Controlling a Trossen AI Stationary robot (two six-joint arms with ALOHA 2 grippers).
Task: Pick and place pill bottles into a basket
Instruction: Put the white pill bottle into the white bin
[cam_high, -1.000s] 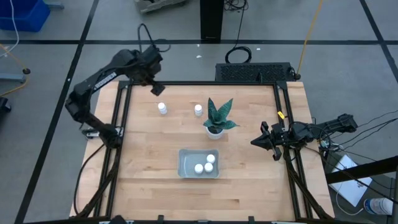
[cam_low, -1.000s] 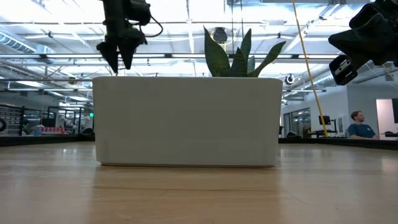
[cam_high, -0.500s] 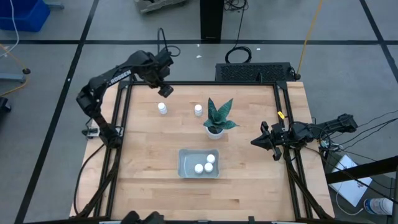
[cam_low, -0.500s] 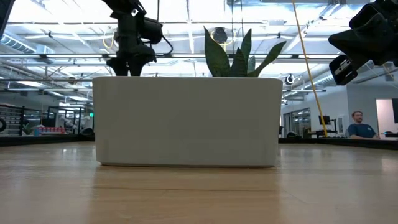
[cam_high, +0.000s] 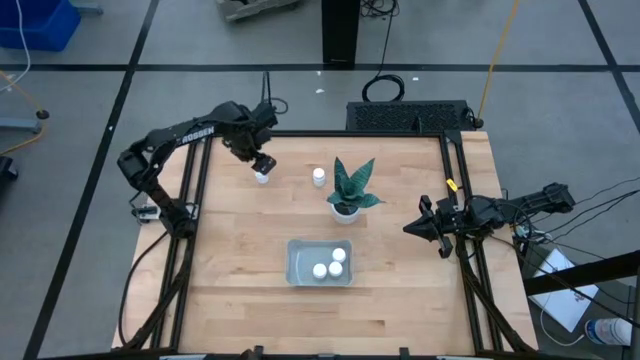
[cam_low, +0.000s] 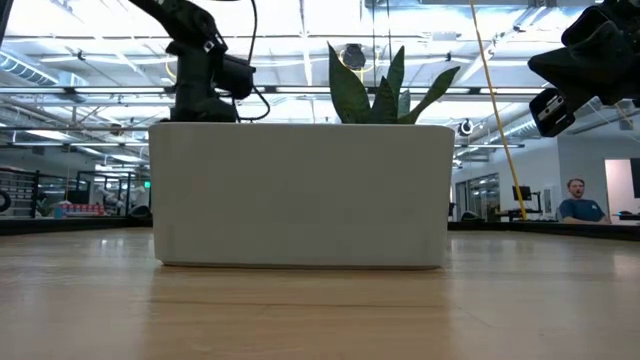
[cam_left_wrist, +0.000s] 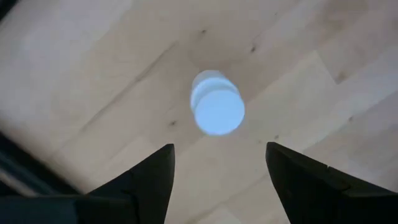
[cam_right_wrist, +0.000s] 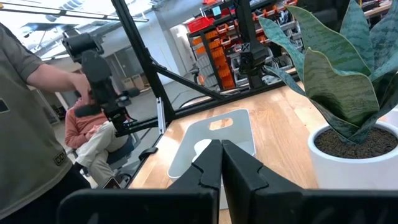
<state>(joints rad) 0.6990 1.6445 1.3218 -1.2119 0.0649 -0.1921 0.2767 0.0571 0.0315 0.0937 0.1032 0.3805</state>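
Note:
A white pill bottle (cam_high: 261, 177) stands upright on the wooden table at the far left. My left gripper (cam_high: 262, 163) hangs right above it, pointing down. In the left wrist view its two dark fingers are open on either side of the bottle (cam_left_wrist: 216, 109), above its cap and apart from it. A second pill bottle (cam_high: 319, 177) stands to its right. The grey-blue basket (cam_high: 297, 262) lies at the table's middle, nearer the front, with white bottles (cam_high: 338, 255) inside. My right gripper (cam_high: 410, 228) waits shut at the right edge.
A potted plant (cam_high: 348, 190) in a white pot stands between the second bottle and the basket. In the low view the basket's wall (cam_low: 300, 195) hides the left fingertips. Black frame rails (cam_high: 190, 190) run along the table's sides. People sit beyond the table (cam_right_wrist: 93, 134).
My left gripper has come down toward the far-left pill bottle, shifting a little toward the table's right and near edges. In the low view its fingertips have sunk behind the basket's wall. The bottles have not moved.

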